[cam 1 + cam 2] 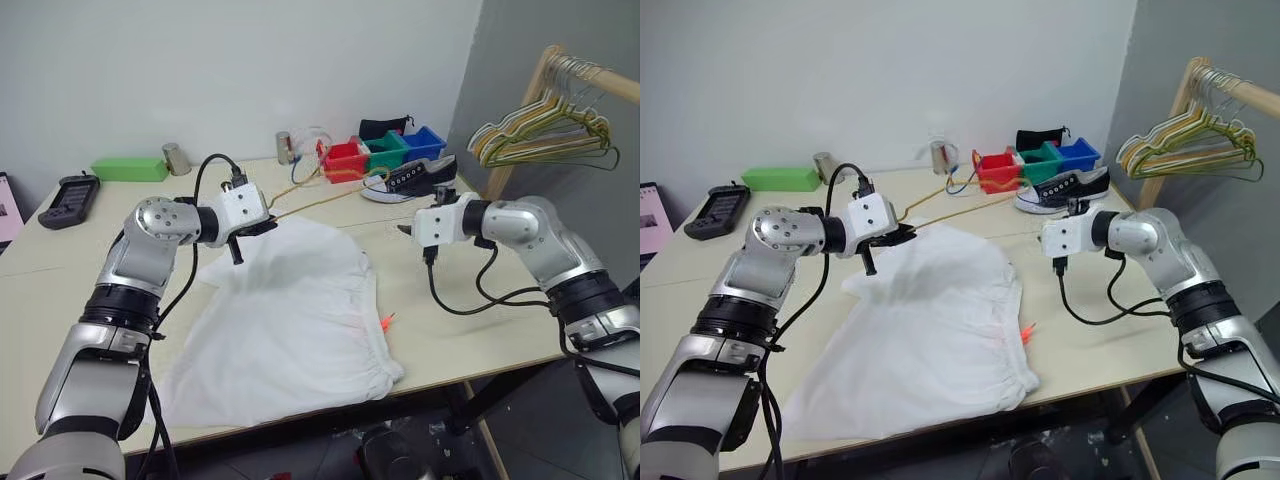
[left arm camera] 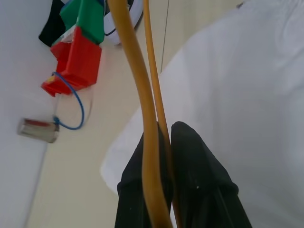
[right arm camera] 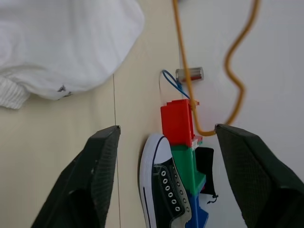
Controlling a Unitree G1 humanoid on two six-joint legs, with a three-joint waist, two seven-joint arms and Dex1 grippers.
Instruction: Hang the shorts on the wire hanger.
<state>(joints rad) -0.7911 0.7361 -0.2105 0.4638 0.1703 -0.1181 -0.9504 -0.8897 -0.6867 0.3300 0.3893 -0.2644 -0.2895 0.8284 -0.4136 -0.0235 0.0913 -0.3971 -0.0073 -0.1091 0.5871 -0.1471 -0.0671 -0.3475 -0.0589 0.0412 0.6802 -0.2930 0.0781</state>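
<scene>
Pinching the wire hanger (image 2: 151, 156) above the shorts (image 1: 300, 320), left tool (image 1: 256, 226) steadies it; right tool (image 3: 166, 171) spread, empty.

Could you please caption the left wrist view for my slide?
Left gripper shut on the wire hanger above the shorts.

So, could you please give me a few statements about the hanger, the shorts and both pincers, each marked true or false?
1. The left pincer is shut on the wire hanger. True.
2. The right pincer grips the hanger's hook. False: it is open and holds nothing.
3. The shorts lie on the table. True.
4. The shorts hang on the hanger. False: not yet.
5. The sneaker sits in the red bin. False: it lies on the table beside the bins.
</scene>
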